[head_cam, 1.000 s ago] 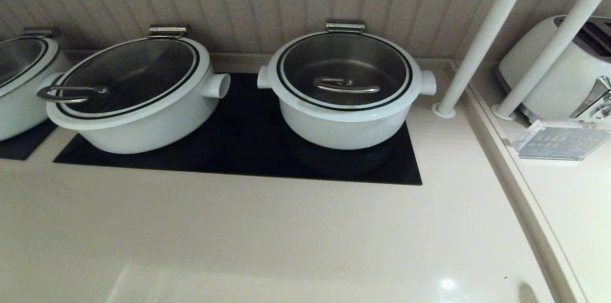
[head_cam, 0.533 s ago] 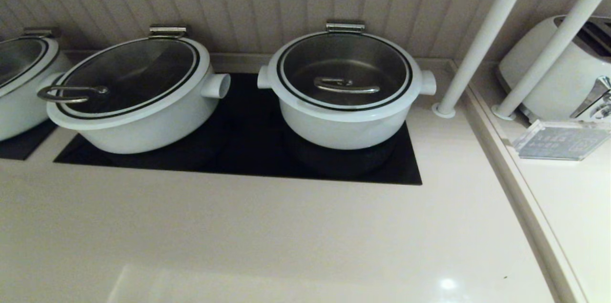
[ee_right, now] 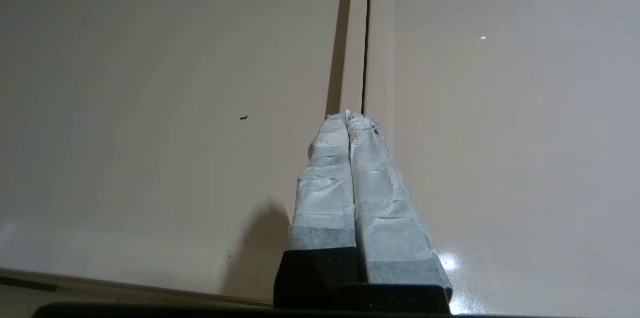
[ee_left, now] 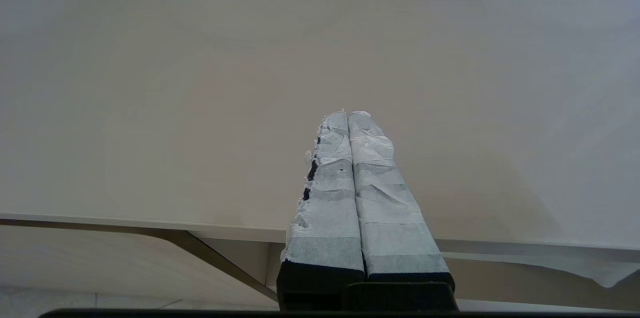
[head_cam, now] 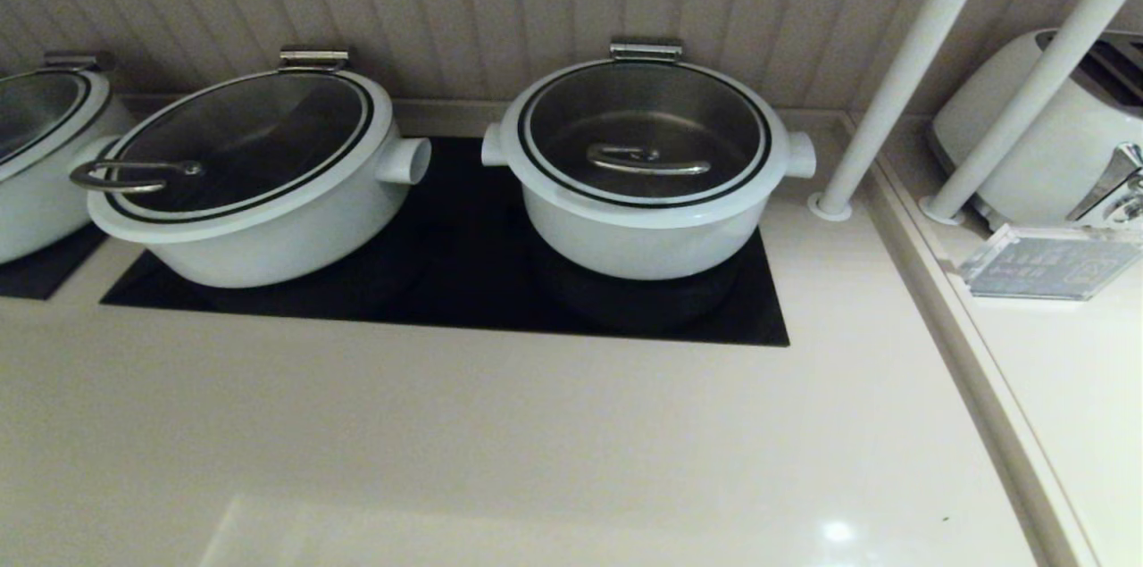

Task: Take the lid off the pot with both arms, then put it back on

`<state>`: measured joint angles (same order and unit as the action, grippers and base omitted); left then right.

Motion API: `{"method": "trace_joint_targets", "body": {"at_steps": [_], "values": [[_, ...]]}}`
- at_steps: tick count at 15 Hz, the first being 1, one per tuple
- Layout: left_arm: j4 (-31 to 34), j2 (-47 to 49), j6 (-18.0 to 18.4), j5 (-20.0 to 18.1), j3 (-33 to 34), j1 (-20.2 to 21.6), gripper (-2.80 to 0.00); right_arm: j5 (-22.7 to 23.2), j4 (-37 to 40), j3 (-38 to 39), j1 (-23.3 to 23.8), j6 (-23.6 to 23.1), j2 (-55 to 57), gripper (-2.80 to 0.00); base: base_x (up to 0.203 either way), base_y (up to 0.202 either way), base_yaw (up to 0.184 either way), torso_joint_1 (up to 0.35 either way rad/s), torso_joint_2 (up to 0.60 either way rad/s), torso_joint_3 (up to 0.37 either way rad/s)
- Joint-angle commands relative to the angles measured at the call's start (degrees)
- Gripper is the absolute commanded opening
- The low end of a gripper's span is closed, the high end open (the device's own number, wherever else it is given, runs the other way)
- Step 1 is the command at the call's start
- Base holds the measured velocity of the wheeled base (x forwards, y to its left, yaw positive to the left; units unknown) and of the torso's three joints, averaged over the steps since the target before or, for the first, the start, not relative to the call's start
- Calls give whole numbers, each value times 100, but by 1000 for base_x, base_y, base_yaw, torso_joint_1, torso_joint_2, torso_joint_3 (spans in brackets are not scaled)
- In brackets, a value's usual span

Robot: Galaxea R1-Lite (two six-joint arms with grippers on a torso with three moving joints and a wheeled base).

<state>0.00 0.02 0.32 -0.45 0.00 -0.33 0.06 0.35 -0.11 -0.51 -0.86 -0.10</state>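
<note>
**Both pincers closed and low, lidded pot far ahead**

While neither arm shows in the head view, each wrist view has its pincer at the near bench edge: the left pincer (ee_left: 348, 113) with taped fingers pressed together, empty, and the right pincer (ee_right: 346, 114) likewise closed on nothing, over the seam in the bench (head_cam: 554, 442). Beyond them, upper centre of the head view, the pot (head_cam: 645, 219) sits on the black cooktop (head_cam: 464, 281) with its lid (head_cam: 645, 125) on, handle (head_cam: 647, 160) running left to right. Judging by position, the right pincer lies nearer. A grey shape seen a second ago at the lower right corner is gone.
</note>
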Motion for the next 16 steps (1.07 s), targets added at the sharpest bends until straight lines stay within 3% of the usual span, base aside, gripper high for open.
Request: {"method": "trace_joint_targets", "body": {"at_steps": [1, 16], "values": [[0, -2, 12, 1, 0, -2, -280, -4, 0, 2, -2, -2, 10, -280, 0, 0, 0, 0, 0, 0], [-5, -2, 8, 1, 0, -2, -280, -6, -44, 11, -2, -2, 10, -280, 0, 0, 0, 0, 0, 0]]}}
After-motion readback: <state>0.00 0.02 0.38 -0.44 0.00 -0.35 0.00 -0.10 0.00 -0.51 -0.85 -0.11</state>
